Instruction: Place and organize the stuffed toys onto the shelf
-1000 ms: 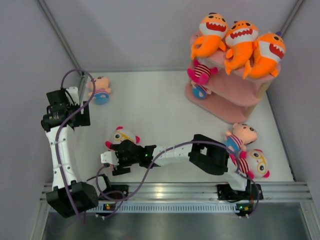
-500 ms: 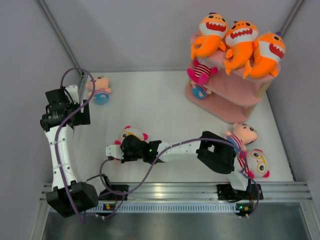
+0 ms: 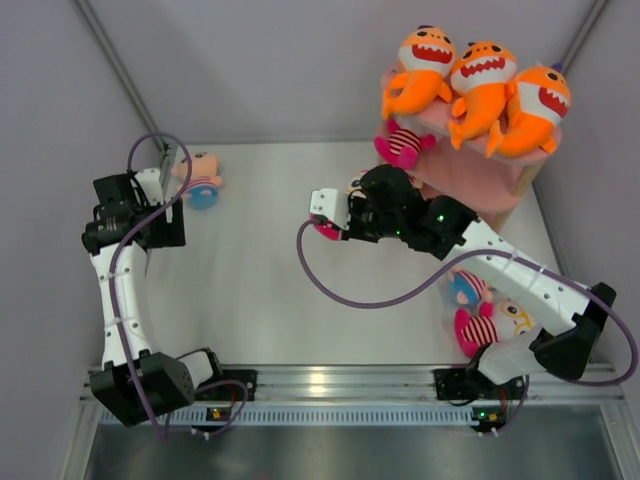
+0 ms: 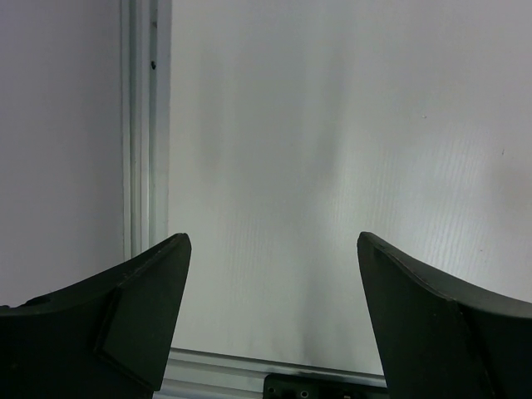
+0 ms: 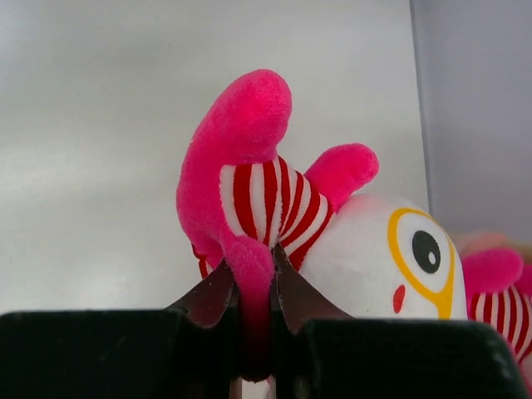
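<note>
My right gripper (image 5: 249, 270) is shut on a pink limb of a white-faced doll (image 5: 366, 249) in pink-striped clothes. In the top view this gripper (image 3: 336, 216) hangs above the table just left of the pink shelf (image 3: 470, 178), and a pink bit of the doll (image 3: 326, 231) and part of its face show around it. Three orange sharks (image 3: 482, 75) lie on the shelf's top board. A striped doll (image 3: 403, 145) sits on the tier below. My left gripper (image 4: 270, 241) is open over bare table at the far left (image 3: 150, 215), near a pink-faced doll (image 3: 200, 178).
A pink-faced doll with a blue body (image 3: 468, 288) and a white-faced striped doll (image 3: 490, 322) lie at the near right, partly under my right arm. Grey walls close in the table (image 3: 270, 260). A metal rail (image 3: 340, 380) runs along the near edge.
My right gripper closed on the striped doll at the near left, lifted it, and swung it right and away toward the shelf. The left arm barely moved.
</note>
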Motion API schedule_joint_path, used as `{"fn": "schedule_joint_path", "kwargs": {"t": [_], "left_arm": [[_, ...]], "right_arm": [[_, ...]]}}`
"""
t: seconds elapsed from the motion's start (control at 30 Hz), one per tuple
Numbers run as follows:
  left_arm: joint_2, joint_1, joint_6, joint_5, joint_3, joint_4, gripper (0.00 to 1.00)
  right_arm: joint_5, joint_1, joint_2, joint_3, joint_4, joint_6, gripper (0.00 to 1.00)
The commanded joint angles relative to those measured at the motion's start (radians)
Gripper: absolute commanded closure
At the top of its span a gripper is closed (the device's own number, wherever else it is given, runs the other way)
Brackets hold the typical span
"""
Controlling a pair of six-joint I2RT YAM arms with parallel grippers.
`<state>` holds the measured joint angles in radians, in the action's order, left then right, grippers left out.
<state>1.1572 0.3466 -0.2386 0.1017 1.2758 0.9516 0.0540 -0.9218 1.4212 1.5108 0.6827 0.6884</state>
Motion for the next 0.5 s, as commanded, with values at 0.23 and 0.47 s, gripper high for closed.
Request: {"fn": "schedule_joint_path", "kwargs": {"t": [0.23, 0.47], "left_arm": [[0.052, 0.005, -0.027, 0.081, 0.065, -0.02, 0.13], [0.065, 0.005, -0.018, 0.093, 0.059, -0.02, 0.13]], "right_arm": [[-0.192, 0.339, -0.22, -0.118, 0.25, 0.244, 1.0], [0.15, 0.549, -0.308, -0.15, 0.133, 0.511, 1.0]]}}
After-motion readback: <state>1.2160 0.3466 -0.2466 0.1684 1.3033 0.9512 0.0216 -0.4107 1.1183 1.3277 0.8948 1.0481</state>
